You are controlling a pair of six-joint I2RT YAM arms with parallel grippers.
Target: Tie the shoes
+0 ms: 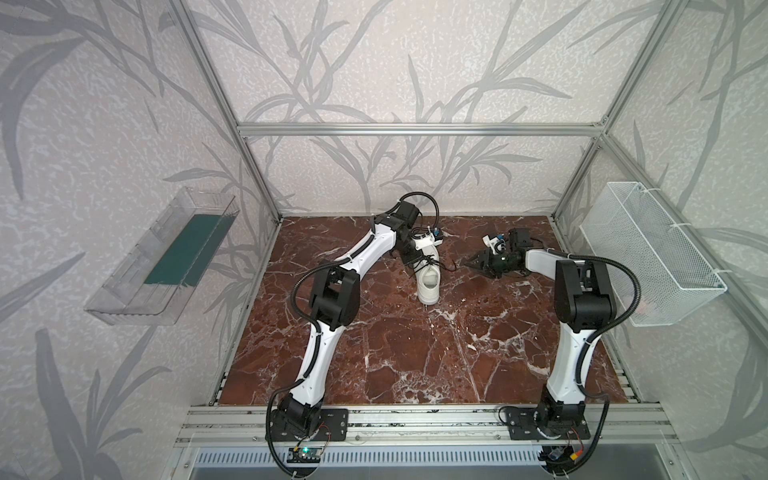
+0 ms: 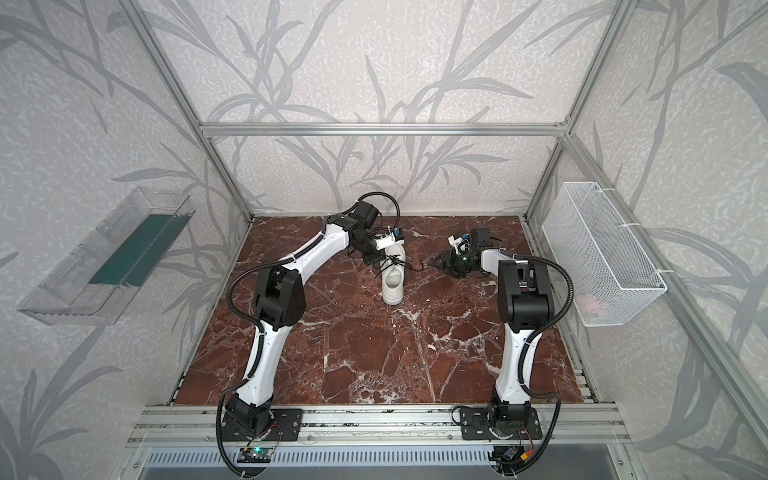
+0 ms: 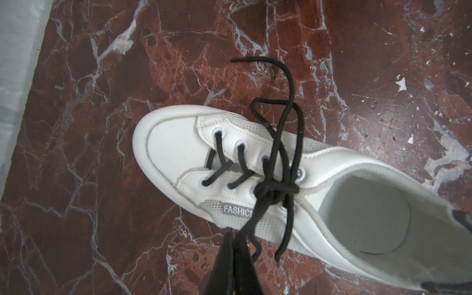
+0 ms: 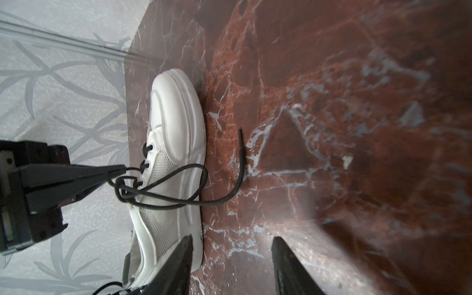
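Observation:
The white shoe (image 1: 430, 280) (image 2: 392, 284) lies on the red marble table, near the back middle. Its black laces are crossed in a knot (image 3: 274, 190) over the tongue. My left gripper (image 3: 236, 238) (image 1: 411, 262) is shut on a strand of the laces just beside the shoe; the right wrist view shows its tips (image 4: 120, 168) pinching that strand. A loose lace end (image 4: 240, 153) trails on the table. My right gripper (image 4: 232, 238) (image 1: 467, 262) is to the right of the shoe, open, with nothing between its fingers (image 4: 178, 265).
A white wire basket (image 1: 652, 253) hangs on the right wall and a clear plastic bin (image 1: 162, 257) on the left wall. Aluminium frame posts stand at the table's back corners. The marble table (image 1: 415, 353) stretches toward the arm bases in front.

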